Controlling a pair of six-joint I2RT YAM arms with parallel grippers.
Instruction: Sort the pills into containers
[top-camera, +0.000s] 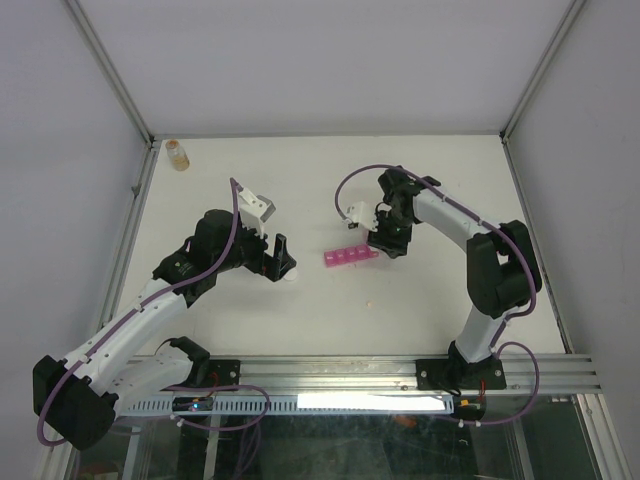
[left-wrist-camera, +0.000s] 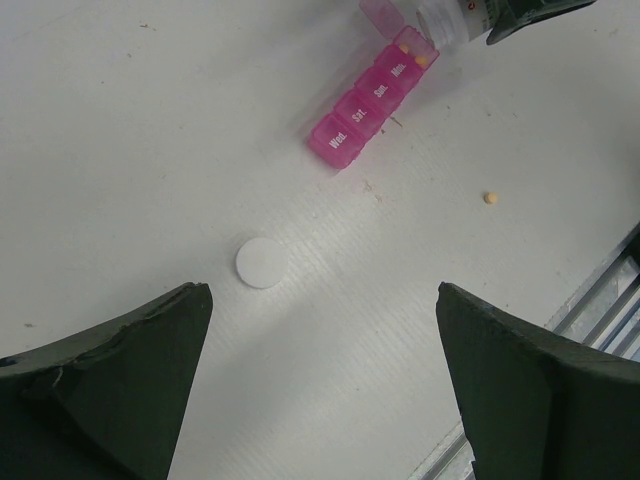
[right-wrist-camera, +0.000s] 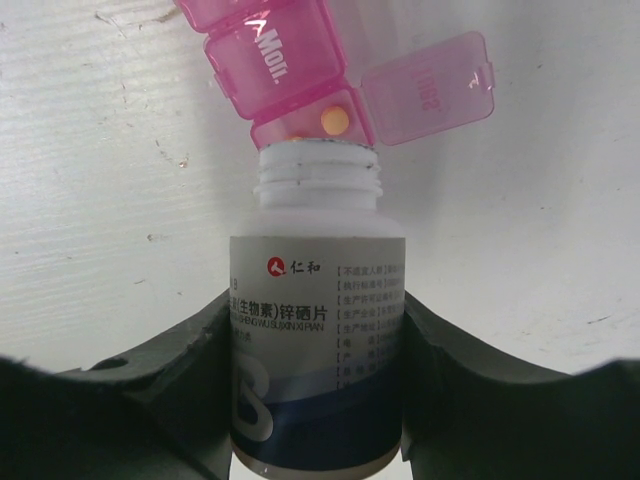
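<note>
My right hand (right-wrist-camera: 315, 310) is clamped round the body of an uncapped white bottle (right-wrist-camera: 315, 280). The bottle's mouth lies right against the open end compartment (right-wrist-camera: 285, 130) of the pink organiser (left-wrist-camera: 365, 110), where I can see an orange pill (right-wrist-camera: 335, 121). My left hand (left-wrist-camera: 322, 300) hangs spread wide and empty over the table (left-wrist-camera: 120, 150), above the white cap (left-wrist-camera: 262, 262), and a loose pill (left-wrist-camera: 490, 197) lies on the table off to one side of the organiser.

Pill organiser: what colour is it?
The pill organiser is translucent pink with white lettering; left wrist view shows it best.
</note>
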